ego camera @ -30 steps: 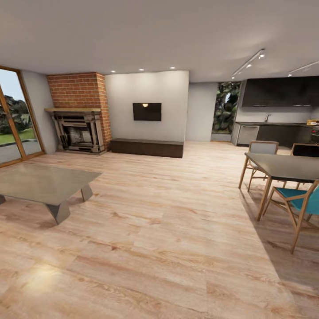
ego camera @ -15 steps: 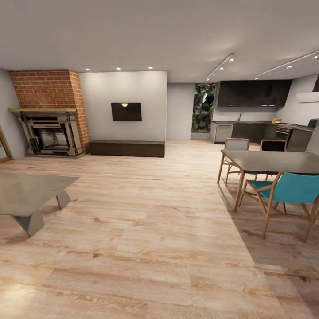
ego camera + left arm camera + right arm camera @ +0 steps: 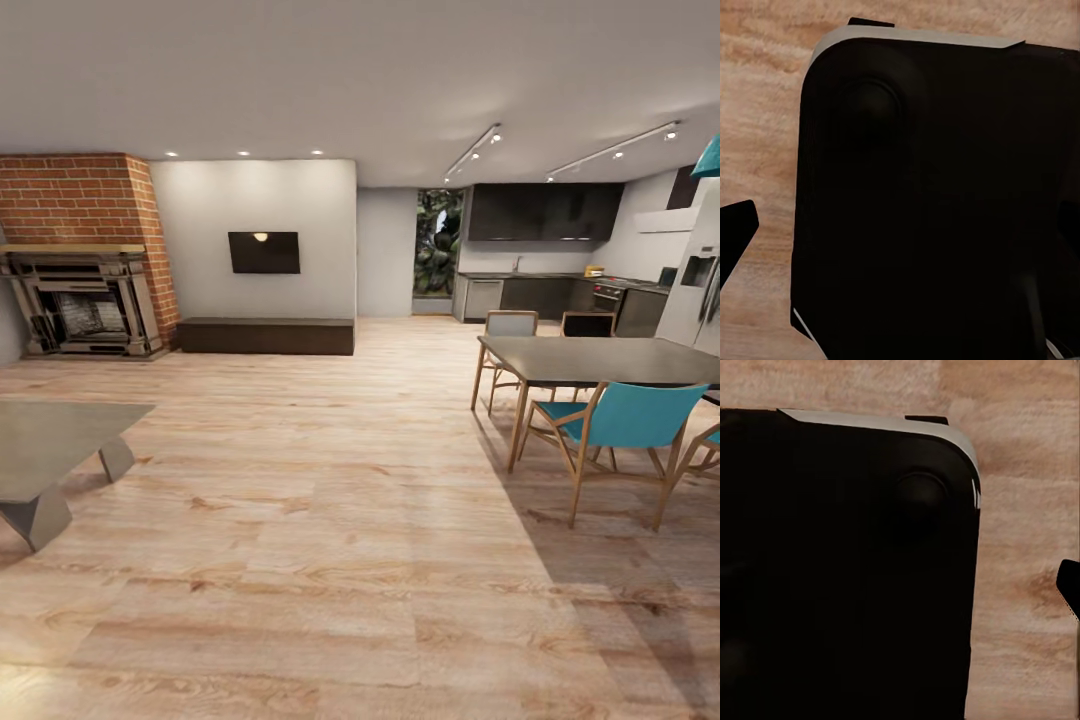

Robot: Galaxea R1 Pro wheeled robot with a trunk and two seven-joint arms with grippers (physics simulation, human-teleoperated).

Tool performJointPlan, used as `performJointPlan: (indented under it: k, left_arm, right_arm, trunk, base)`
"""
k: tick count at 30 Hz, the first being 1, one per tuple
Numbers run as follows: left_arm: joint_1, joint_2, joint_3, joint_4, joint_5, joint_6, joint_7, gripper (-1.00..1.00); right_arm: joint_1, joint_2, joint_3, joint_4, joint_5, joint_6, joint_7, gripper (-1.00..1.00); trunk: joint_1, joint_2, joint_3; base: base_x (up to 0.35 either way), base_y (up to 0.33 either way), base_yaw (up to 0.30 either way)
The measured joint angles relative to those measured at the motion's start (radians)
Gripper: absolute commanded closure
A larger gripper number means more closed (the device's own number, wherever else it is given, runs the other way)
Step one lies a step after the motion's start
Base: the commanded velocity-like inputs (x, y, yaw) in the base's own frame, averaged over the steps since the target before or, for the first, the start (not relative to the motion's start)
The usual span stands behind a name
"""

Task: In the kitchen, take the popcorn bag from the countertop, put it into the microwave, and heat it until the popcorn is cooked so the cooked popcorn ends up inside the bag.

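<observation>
A: What are the grippers doing?

B: Hard to say. Both wrist views look down on a dark rounded body [image 3: 937,202] of the robot over the wood floor [image 3: 765,135]. A dark tip shows at the edge of the left wrist view and another at the edge of the right, but I cannot tell whether either gripper is spread or pressed together.

A: And further out?

B: The head view looks across a living room: wood floor, a dining table [image 3: 600,360] with a teal chair [image 3: 625,420] nearby, a brick fireplace [image 3: 85,250], a wall screen [image 3: 264,252].

A: The popcorn bag?

B: Too far to pick out. The kitchen is at the far end, where the counter [image 3: 540,276] tops dark cabinets; the bag should be up there. A small yellowish thing [image 3: 594,269] sits on it, unidentifiable.

A: Handling?

B: I'd judge a small paper sack light, soft and crushable. Pinch gently at the rolled rim and keep it upright.
</observation>
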Motion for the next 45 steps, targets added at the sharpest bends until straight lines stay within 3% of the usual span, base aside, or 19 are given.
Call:
performJointPlan:
  k: [45]
  left_arm:
    - [0.0, 0.003, 0.0, 0.001, 0.004, 0.014, 0.002, -1.0]
  right_arm:
    - [0.0, 0.0, -0.001, 0.0, 0.009, -0.007, -0.002, -1.0]
  trunk:
    - [-0.001, 0.0, 0.0]
  base:
    - [0.313, 0.0, 0.0]
